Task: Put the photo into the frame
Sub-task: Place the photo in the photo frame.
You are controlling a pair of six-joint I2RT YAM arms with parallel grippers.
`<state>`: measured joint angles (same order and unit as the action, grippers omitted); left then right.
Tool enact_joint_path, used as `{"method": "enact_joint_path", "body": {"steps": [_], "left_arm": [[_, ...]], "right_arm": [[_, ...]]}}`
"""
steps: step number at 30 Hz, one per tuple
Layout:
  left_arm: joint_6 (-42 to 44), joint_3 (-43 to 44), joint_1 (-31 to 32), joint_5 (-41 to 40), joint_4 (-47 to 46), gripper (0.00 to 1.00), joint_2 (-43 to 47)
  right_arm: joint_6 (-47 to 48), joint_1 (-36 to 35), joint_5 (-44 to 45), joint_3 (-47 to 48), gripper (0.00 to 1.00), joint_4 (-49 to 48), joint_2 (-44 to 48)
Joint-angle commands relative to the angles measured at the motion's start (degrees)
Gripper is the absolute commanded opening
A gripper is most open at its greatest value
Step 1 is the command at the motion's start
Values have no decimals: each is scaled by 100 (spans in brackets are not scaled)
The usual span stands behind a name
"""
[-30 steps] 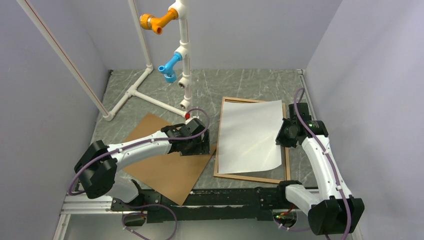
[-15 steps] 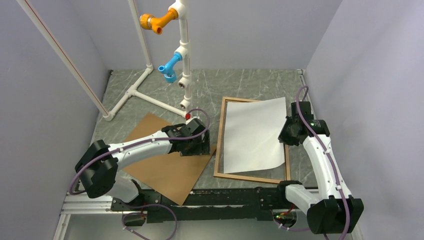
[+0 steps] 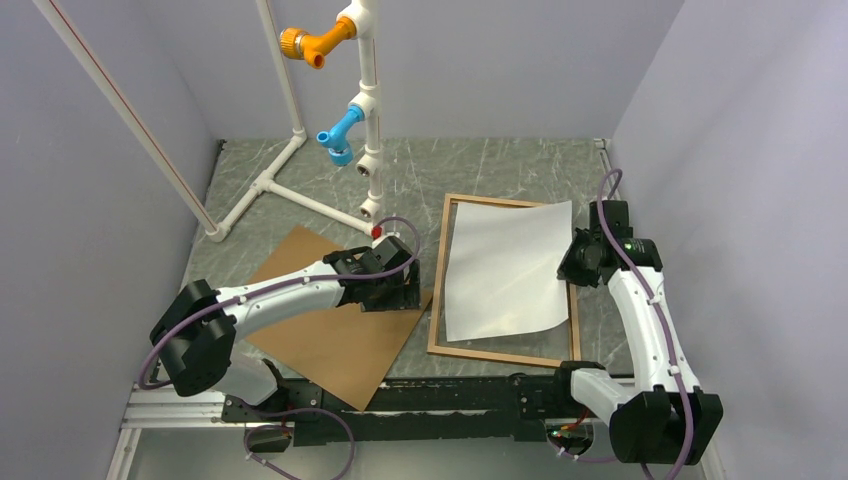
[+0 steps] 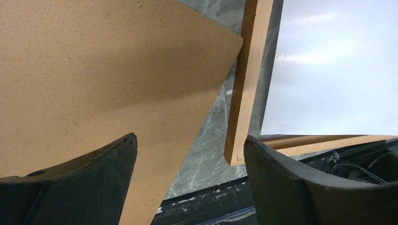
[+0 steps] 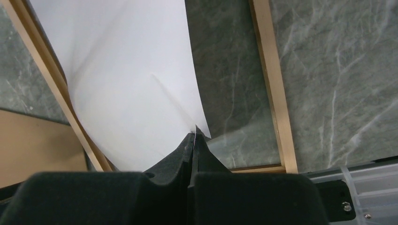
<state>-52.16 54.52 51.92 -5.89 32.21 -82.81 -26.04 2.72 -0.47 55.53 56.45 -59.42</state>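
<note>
Right claw (image 5: 193, 135) pinching photo (image 5: 131, 79) by its right edge, above frame (image 5: 273, 84), left claw (image 4: 190, 139) spread

White photo (image 3: 508, 268), light-brown frame (image 3: 436, 296)

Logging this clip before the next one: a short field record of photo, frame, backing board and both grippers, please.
photo: white side up, skewed over the frame, right edge lifted, not seated
frame: lying flat, partly covered by the photo
backing board: lying flat, left of the frame
right gripper: shut on the photo's right edge
left gripper: open, empty, above the backing board's corner
</note>
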Motion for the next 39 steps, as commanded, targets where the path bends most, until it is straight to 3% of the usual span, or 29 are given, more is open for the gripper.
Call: {"method": "enact_joint_path", "body": {"steps": [1, 9, 12, 14, 17, 21, 28, 39], "left_arm": [[92, 248, -19, -4, -3, 87, -45], [118, 282, -21, -1, 5, 87, -86], [126, 291, -24, -1, 12, 87, -86], [127, 291, -17, -5, 14, 87, -95], [136, 304, -23, -14, 35, 87, -95], [145, 296, -23, -41, 58, 87, -70], [153, 316, -24, -49, 94, 87, -82], [145, 301, -21, -81, 119, 87, -60]], "right_arm": [[155, 29, -395, -24, 0, -378, -40], [174, 27, -555, -254, 0, -514, -54], [185, 27, -605, -339, 5, -567, -66], [158, 27, -652, -446, 19, -617, -85], [123, 26, -750, -567, 28, -743, -115], [82, 27, -852, -679, 33, -846, -172], [-68, 27, -1110, -856, 35, -1033, -206], [-57, 27, -827, -819, 31, -1087, -223]]}}
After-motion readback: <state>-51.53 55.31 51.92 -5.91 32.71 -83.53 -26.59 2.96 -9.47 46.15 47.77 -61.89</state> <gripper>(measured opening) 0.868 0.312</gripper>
